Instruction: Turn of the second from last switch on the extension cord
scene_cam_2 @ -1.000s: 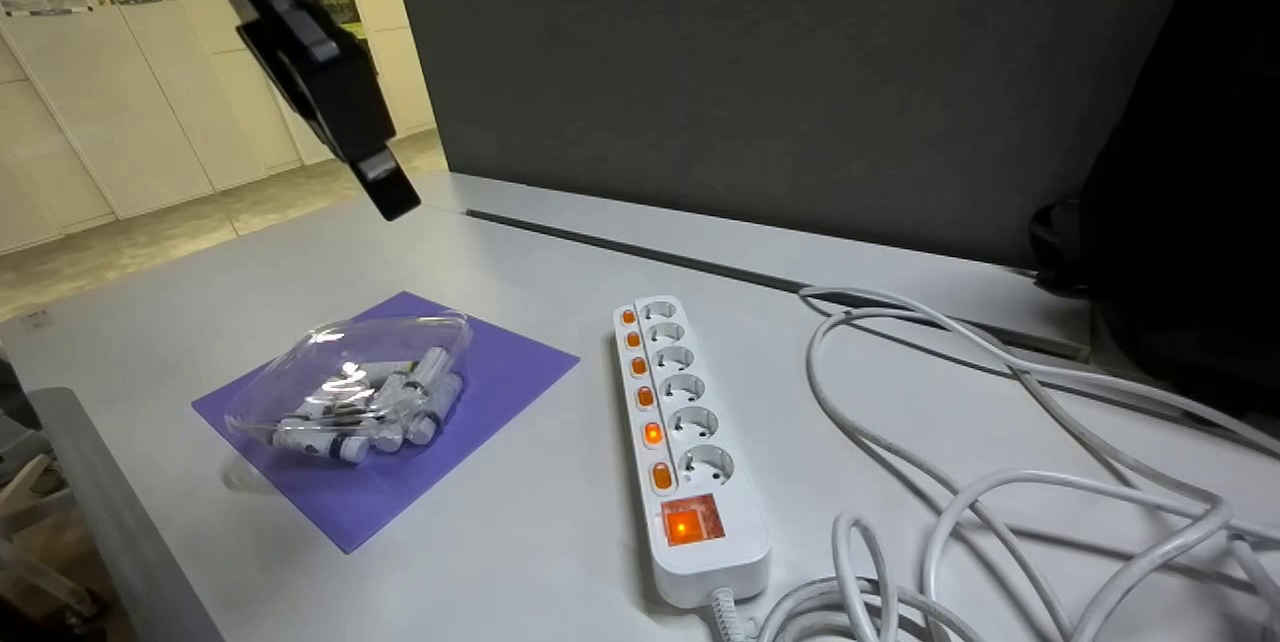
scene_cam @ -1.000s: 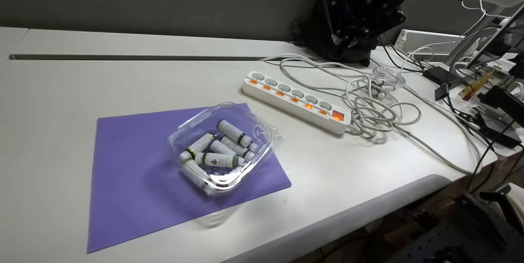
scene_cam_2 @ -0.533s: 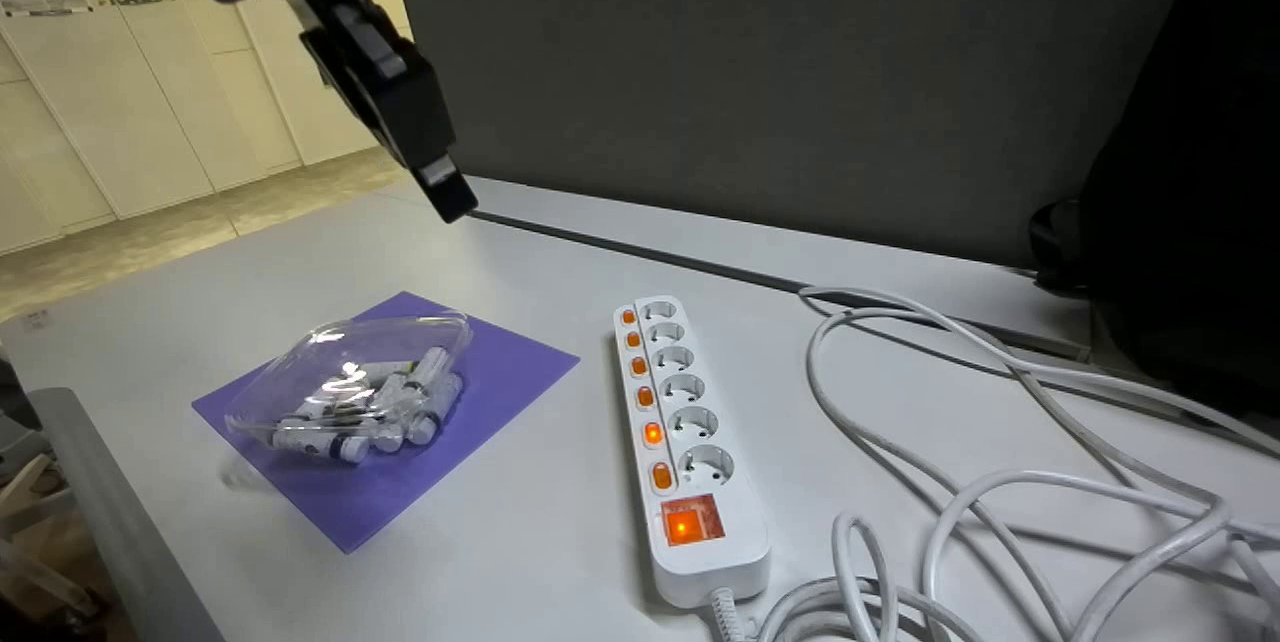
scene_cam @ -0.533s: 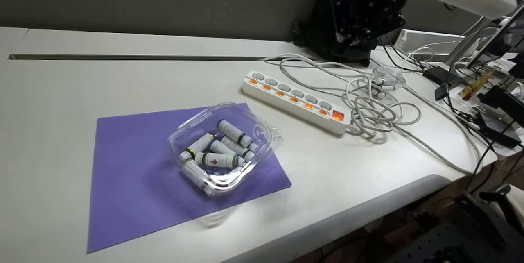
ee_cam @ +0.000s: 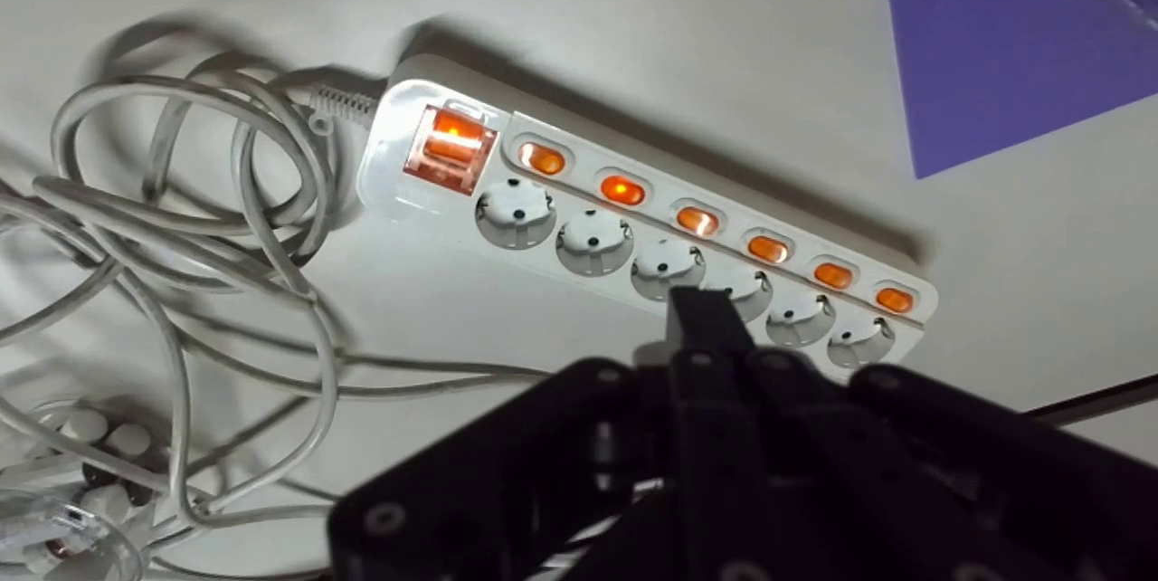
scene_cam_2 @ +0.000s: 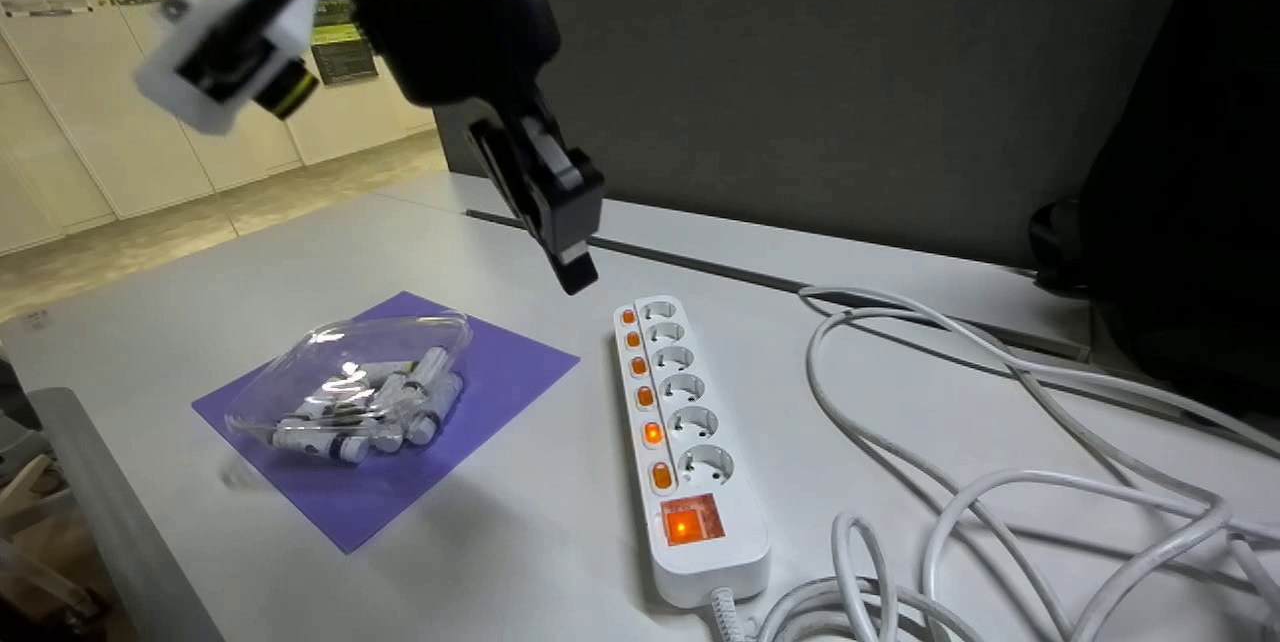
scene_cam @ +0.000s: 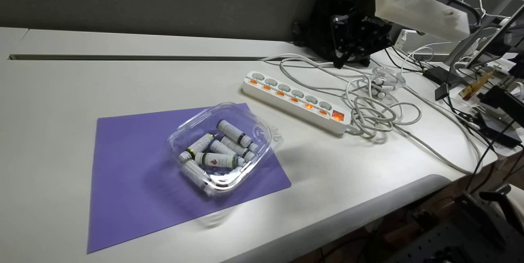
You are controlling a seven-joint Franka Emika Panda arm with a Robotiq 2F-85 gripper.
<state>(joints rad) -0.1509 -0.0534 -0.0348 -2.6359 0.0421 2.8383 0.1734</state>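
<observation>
The extension cord is a white power strip [scene_cam: 293,106] lying on the table. It shows in both exterior views [scene_cam_2: 664,392] and in the wrist view [ee_cam: 651,212]. It has a row of small orange switches and a larger main switch [ee_cam: 452,142] at the cable end. The main switch glows. The second small switch from the cable end [ee_cam: 622,190] also glows brightly, as it does in an exterior view [scene_cam_2: 653,433]. My gripper [ee_cam: 715,314] is shut and empty, its tips together. It hangs above the table, apart from the strip, also visible in both exterior views [scene_cam: 339,63] [scene_cam_2: 578,272].
White-grey cables [ee_cam: 181,201] lie tangled beside the strip's cable end. A purple sheet [scene_cam: 131,173] bears a clear plastic box [scene_cam: 262,132] of small white bottles. A dark partition [scene_cam_2: 800,92] stands along the back. A black bag [scene_cam_2: 1180,222] stands behind the cables.
My gripper has come down and moved closer to the power strip, rightward and lower in an exterior view. It stays shut. The strip, its lit switches and the box look unchanged.
</observation>
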